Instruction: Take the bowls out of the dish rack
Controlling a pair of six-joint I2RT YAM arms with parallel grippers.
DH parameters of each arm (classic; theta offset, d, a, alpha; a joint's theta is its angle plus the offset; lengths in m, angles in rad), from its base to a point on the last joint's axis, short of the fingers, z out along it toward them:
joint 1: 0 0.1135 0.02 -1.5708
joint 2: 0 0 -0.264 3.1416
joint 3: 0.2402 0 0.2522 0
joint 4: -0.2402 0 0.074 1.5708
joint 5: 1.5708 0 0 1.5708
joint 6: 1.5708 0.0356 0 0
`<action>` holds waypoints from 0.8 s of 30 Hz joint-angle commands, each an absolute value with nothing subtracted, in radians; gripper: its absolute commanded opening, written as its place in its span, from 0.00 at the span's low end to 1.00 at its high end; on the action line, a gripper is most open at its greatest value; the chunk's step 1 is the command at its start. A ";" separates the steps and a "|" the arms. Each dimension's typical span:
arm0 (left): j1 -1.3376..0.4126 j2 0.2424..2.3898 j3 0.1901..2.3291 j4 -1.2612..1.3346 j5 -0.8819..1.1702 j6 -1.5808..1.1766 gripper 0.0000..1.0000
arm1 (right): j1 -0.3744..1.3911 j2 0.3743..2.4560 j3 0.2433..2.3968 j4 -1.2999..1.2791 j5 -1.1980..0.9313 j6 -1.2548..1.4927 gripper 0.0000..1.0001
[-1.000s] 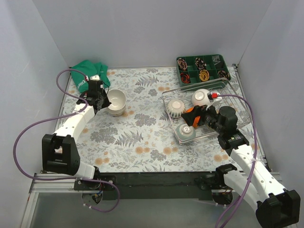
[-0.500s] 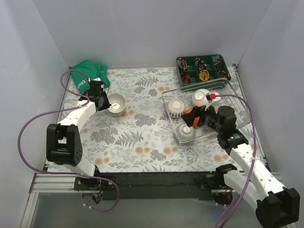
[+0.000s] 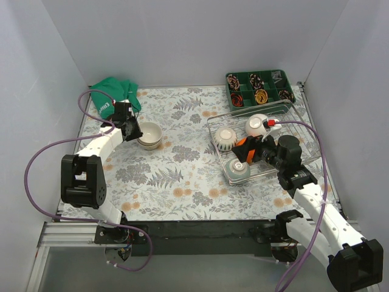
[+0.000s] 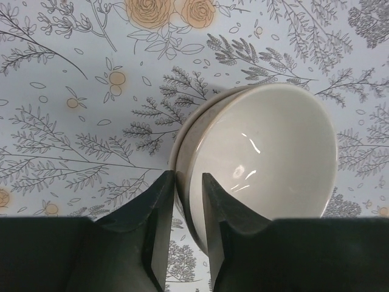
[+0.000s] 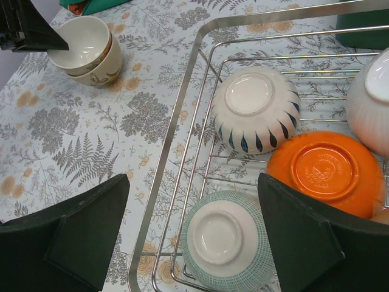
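Forward, left gripper [image 4: 188, 178] low, releasing bowl [image 4: 273, 152] rim

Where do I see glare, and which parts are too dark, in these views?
Left wrist: small bright glints inside the white bowl; the left pincer is dark but sharp. Right wrist: even light, no glare; the right pincer is dark, with little detail. Top external: diffuse light, only faint shadows.

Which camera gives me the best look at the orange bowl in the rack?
The right wrist view: the orange bowl lies upside down in the dish rack, its base plainly visible. The top external view shows just an orange sliver, mostly hidden. The left wrist view does not show it.
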State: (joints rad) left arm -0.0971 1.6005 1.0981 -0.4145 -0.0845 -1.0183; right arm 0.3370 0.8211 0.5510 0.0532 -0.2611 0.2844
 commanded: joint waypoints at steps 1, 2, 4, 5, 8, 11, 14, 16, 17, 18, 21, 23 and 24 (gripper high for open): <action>-0.089 1.572 1.134 -0.388 -0.049 -1.023 0.27 | 0.341 0.827 0.580 0.081 -0.270 0.276 0.95; -0.087 1.566 1.132 -0.390 -0.049 -1.023 0.29 | 0.341 0.825 0.580 0.081 -0.270 0.276 0.95; -0.086 1.552 1.124 -0.388 -0.052 -1.022 0.31 | 0.341 0.824 0.583 0.081 -0.271 0.275 0.95; -0.086 1.546 1.124 -0.388 -0.054 -1.022 0.32 | 0.341 0.824 0.581 0.081 -0.270 0.276 0.95; -0.083 1.523 1.111 -0.387 -0.060 -1.025 0.33 | 0.341 0.821 0.583 0.081 -0.267 0.275 0.95; -0.078 1.494 1.092 -0.385 -0.057 -1.032 0.32 | 0.339 0.819 0.583 0.081 -0.267 0.273 0.95; -0.075 1.471 1.077 -0.383 -0.057 -1.038 0.30 | 0.341 0.819 0.583 0.081 -0.268 0.276 0.94; -0.074 1.463 1.069 -0.377 -0.057 -1.040 0.27 | 0.341 0.821 0.583 0.080 -0.271 0.276 0.94; -0.074 1.459 1.063 -0.377 -0.054 -1.040 0.26 | 0.339 0.821 0.584 0.080 -0.270 0.278 0.94; -0.074 1.460 1.062 -0.377 -0.054 -1.040 0.24 | 0.339 0.821 0.583 0.081 -0.270 0.279 0.94; -0.072 1.468 1.058 -0.376 -0.045 -1.043 0.19 | 0.341 0.822 0.583 0.081 -0.272 0.281 0.94; -0.071 1.474 1.055 -0.377 -0.038 -1.045 0.15 | 0.341 0.819 0.581 0.080 -0.272 0.281 0.94; -0.071 1.480 1.054 -0.377 -0.038 -1.045 0.13 | 0.341 0.818 0.580 0.080 -0.272 0.281 0.94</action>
State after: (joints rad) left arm -0.0792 1.4998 1.0702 -0.3840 -0.0608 -1.0386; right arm 0.3370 0.8257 0.5510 0.0532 -0.2638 0.2848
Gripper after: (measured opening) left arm 0.170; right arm 0.946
